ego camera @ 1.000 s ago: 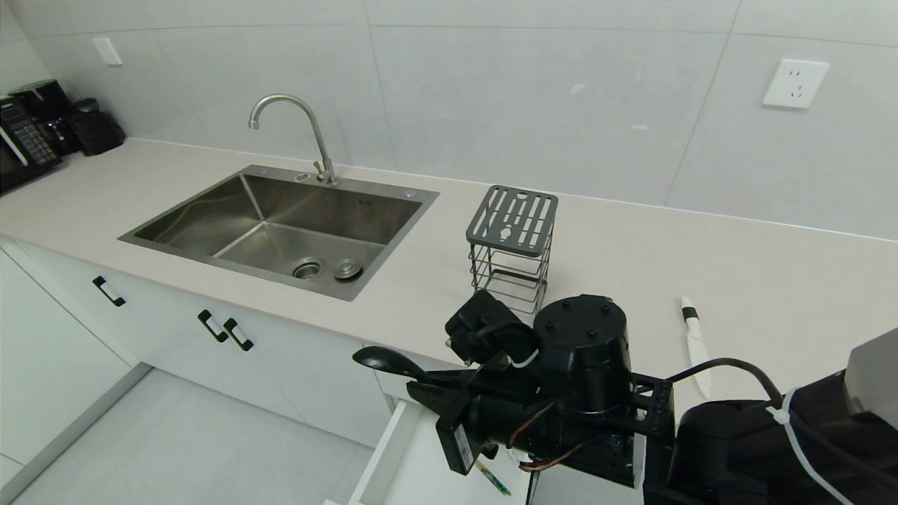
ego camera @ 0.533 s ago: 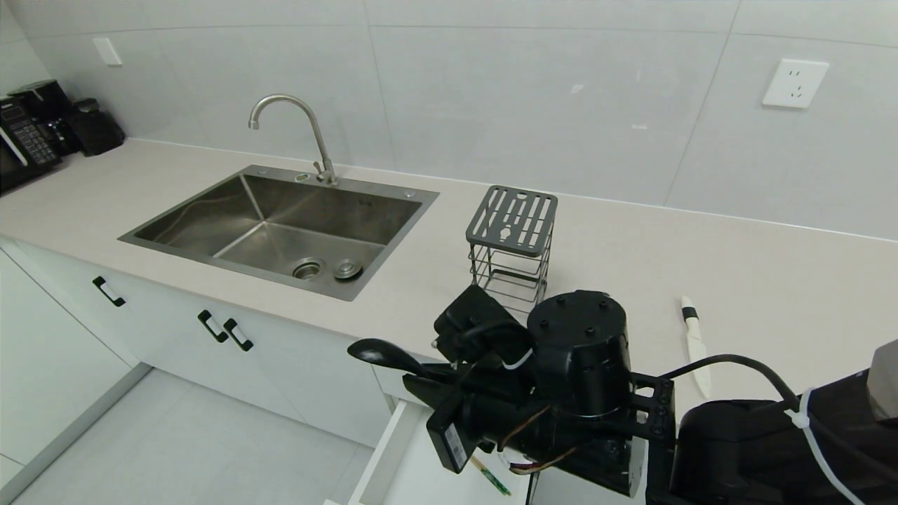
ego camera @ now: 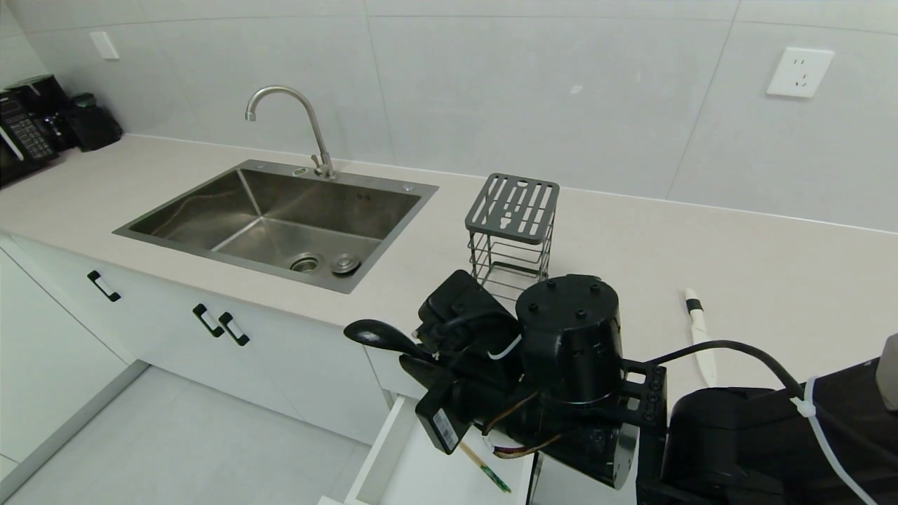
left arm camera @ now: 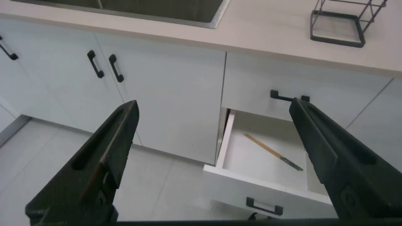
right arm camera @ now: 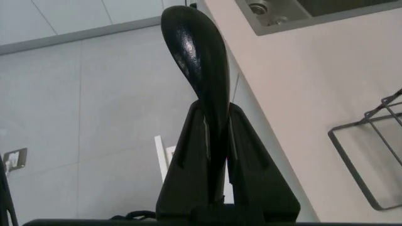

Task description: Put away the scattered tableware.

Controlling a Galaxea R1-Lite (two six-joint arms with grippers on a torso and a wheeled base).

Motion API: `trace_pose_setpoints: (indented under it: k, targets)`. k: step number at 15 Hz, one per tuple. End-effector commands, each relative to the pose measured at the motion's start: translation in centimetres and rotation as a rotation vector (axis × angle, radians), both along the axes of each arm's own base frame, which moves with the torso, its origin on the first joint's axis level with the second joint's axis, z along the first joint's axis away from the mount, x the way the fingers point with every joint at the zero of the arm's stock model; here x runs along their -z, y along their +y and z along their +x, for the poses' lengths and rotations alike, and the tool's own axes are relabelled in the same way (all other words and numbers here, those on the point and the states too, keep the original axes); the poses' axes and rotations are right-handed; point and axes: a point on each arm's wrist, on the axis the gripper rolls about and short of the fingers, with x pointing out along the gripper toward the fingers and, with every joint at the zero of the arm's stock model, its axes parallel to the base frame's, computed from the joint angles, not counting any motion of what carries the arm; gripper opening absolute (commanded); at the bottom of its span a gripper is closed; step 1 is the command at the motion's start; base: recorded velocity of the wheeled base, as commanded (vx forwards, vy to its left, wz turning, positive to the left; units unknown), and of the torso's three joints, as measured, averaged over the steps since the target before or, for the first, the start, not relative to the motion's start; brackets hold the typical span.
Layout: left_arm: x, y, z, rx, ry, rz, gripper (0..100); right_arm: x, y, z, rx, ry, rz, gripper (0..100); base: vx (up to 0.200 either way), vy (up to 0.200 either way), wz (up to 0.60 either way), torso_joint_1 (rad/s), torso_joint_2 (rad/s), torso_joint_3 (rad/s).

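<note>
The sink (ego camera: 231, 257) is set into the left part of the counter, with the faucet (ego camera: 314, 137) at its rear rim. The left gripper (left arm camera: 213, 119) hangs in front of the cabinet doors with its fingers spread wide and nothing between them.

The right gripper (ego camera: 421, 365) is at the front edge of the counter, above the open drawer (ego camera: 393, 463). Its fingers are pressed onto the handle of the black spoon (ego camera: 372, 333). The spoon bowl projects leftward beyond the fingertips, off the counter.

One chopstick (left arm camera: 271, 150) lies on the drawer floor. The wire rack (ego camera: 512, 210) stands upright on the counter behind the right gripper. To the right, the white knife (ego camera: 698, 330) lies flat on the counter, well apart from the rack.
</note>
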Motion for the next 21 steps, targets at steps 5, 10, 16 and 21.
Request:
trace_pose_setpoints:
  k: [5,10,16,21]
  targets:
    - [0.00,0.00,0.00,0.001,0.000,0.000,100,0.41,0.44,-0.05,0.000,0.018,0.004,0,0.000,0.000,0.00,-0.204,0.42,0.203]
    - [0.00,0.00,0.00,0.001,0.000,0.000,100,0.52,0.44,-0.04,0.004,0.029,0.006,0,0.000,0.000,0.00,-0.221,0.44,0.212]
    - [0.00,0.00,0.00,0.001,0.000,0.000,100,0.25,0.62,-0.21,-0.001,0.033,0.022,0,0.000,0.000,0.00,-0.258,0.49,0.239]
    - [0.00,0.00,0.00,0.001,0.000,0.000,100,0.17,0.77,-0.39,-0.006,0.035,0.027,0,0.000,0.000,0.00,-0.261,0.50,0.236]
